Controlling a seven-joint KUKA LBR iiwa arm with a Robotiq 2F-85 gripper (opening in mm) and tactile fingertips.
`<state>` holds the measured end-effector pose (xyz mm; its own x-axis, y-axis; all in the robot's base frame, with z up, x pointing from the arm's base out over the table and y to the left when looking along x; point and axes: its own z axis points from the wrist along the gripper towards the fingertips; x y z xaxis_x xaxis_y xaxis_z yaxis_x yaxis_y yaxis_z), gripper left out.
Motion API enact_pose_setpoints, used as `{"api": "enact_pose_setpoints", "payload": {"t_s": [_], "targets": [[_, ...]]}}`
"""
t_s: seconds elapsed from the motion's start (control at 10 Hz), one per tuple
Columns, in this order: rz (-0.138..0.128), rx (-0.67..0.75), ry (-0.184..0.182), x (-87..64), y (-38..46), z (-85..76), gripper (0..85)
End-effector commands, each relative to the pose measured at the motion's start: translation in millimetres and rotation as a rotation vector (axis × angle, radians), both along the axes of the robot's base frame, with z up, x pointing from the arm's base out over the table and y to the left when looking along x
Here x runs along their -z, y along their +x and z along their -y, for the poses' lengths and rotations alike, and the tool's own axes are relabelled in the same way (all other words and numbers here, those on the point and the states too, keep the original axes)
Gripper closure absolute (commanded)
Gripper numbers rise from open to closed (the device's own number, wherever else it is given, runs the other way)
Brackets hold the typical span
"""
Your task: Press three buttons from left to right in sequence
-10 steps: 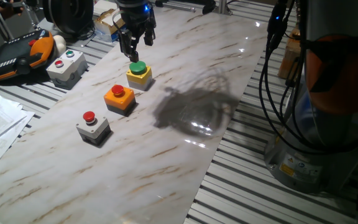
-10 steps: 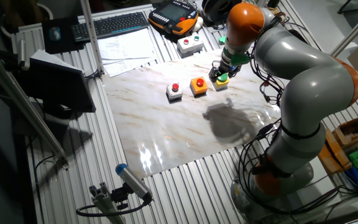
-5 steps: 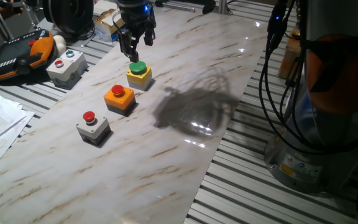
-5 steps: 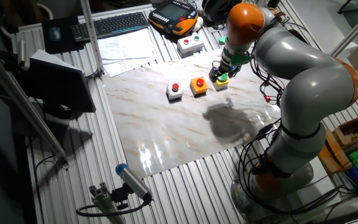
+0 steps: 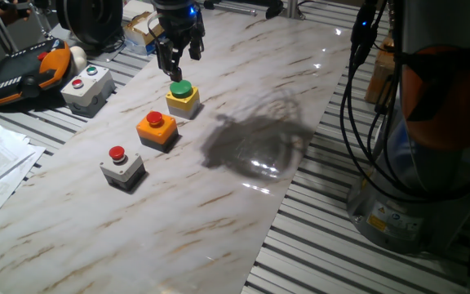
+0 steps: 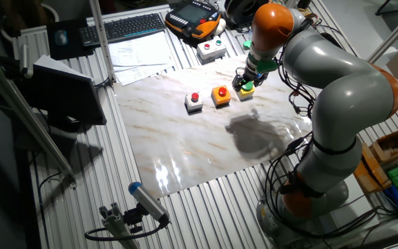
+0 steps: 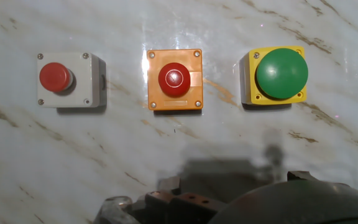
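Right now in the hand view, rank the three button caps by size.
1. Green cap on the yellow box, clearly largest.
2. Red cap on the grey box and red cap on the orange box look alike; not ranked.

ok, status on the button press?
Gripper above the yellow box's green button, not touching it. Orange box and grey box in line beside it. Nothing in the way.

Robotics lab: teach pendant (image 6: 193, 15), cabling (image 5: 364, 98).
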<state>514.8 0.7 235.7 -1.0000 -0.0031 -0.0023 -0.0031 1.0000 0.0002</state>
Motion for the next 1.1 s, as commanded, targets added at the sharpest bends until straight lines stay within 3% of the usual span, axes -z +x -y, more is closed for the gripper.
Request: {"api": "enact_pose_setpoints", "payload": {"t_s": [0.0, 0.3, 0.5, 1.0], "targets": [[0.027, -0.079, 0.003, -0.6, 0.0, -0.1, 84.3], [0.023, -0.076, -0.004, -5.9, -0.5, -1.2, 84.3], [0.04, -0.077, 0.0, -0.2, 0.0, -0.4, 84.3], [0.044, -0.071, 0.0, 2.0, 1.6, -0.7, 84.3]]}}
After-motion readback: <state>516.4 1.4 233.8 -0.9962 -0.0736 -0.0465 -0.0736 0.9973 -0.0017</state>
